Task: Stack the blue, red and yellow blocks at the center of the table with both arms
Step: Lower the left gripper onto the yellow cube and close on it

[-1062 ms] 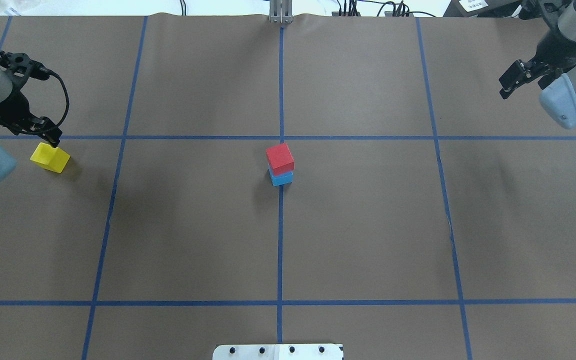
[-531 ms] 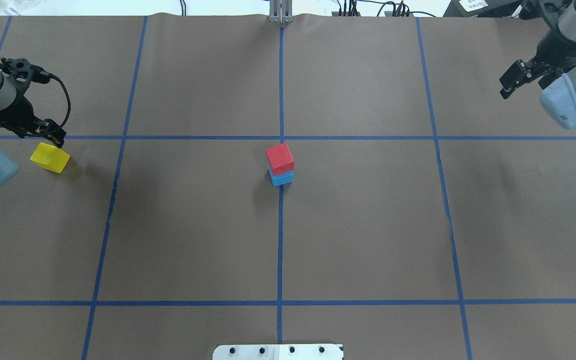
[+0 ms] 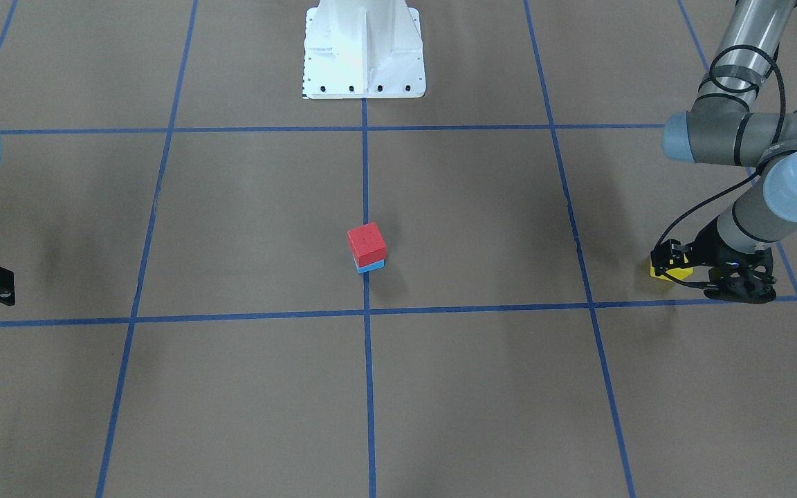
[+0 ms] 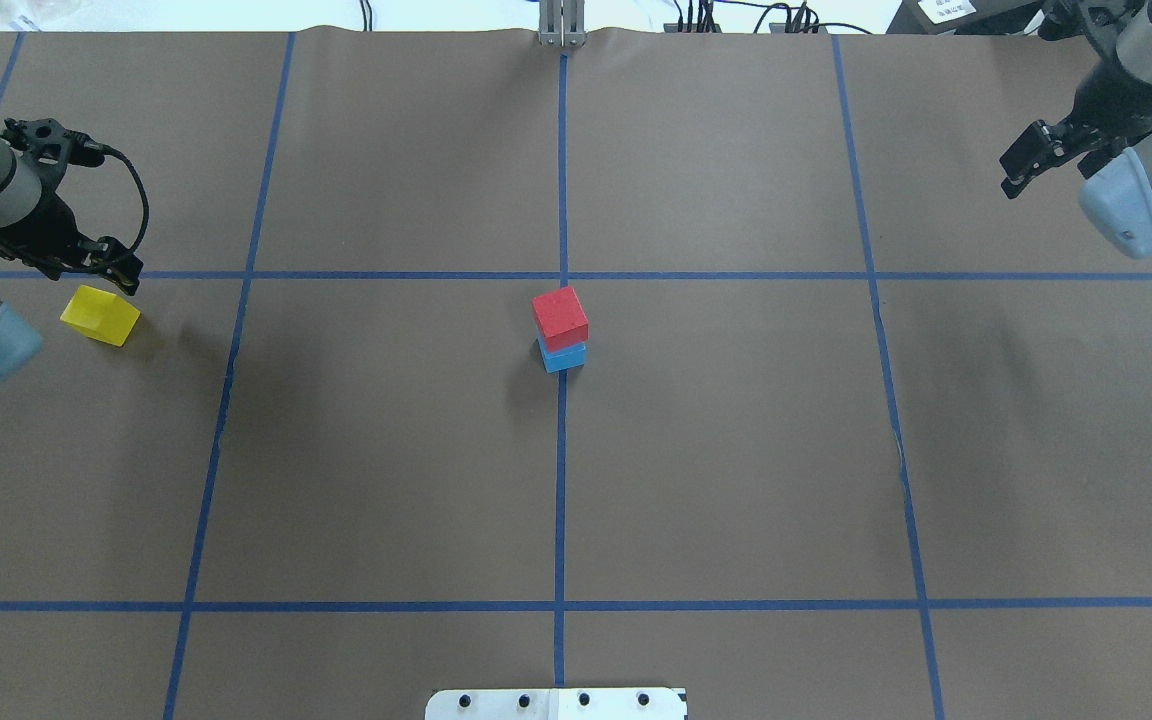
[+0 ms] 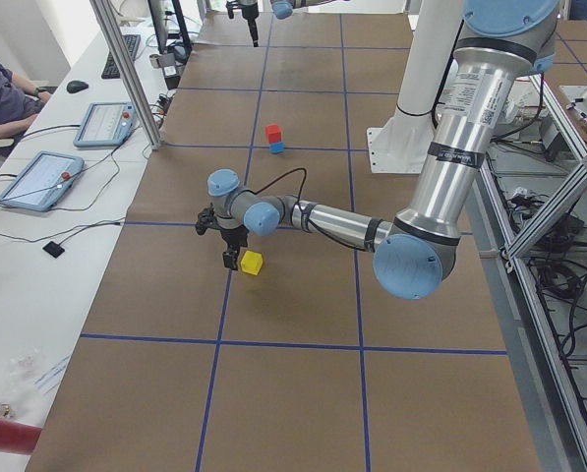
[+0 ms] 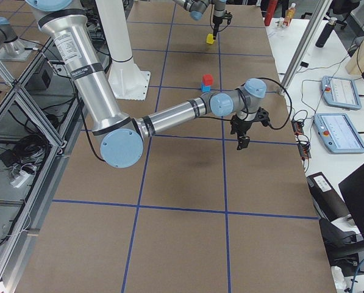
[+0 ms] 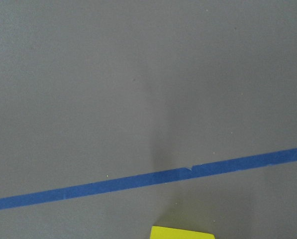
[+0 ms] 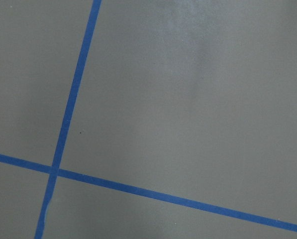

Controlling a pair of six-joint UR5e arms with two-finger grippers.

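Observation:
The red block (image 4: 560, 315) sits on the blue block (image 4: 564, 357) at the table's centre, slightly skewed; the stack also shows in the front view (image 3: 367, 243). The yellow block (image 4: 99, 315) lies alone on the table at the far left. It shows at the bottom edge of the left wrist view (image 7: 183, 232). My left gripper (image 4: 121, 270) hovers just beyond the yellow block's far right corner. It looks open and holds nothing (image 3: 668, 261). My right gripper (image 4: 1021, 160) hangs at the far right, away from all blocks. It looks open and empty.
Blue tape lines (image 4: 561, 450) divide the brown table cover into squares. The white robot base (image 3: 364, 48) stands at the robot's edge. Tablets (image 5: 37, 177) and a seated operator (image 5: 3, 98) are at a side table beyond the far edge.
My left gripper has come down a little toward the table, near the yellow block. The yellow block and the stack have not moved. The right arm is nearly still.

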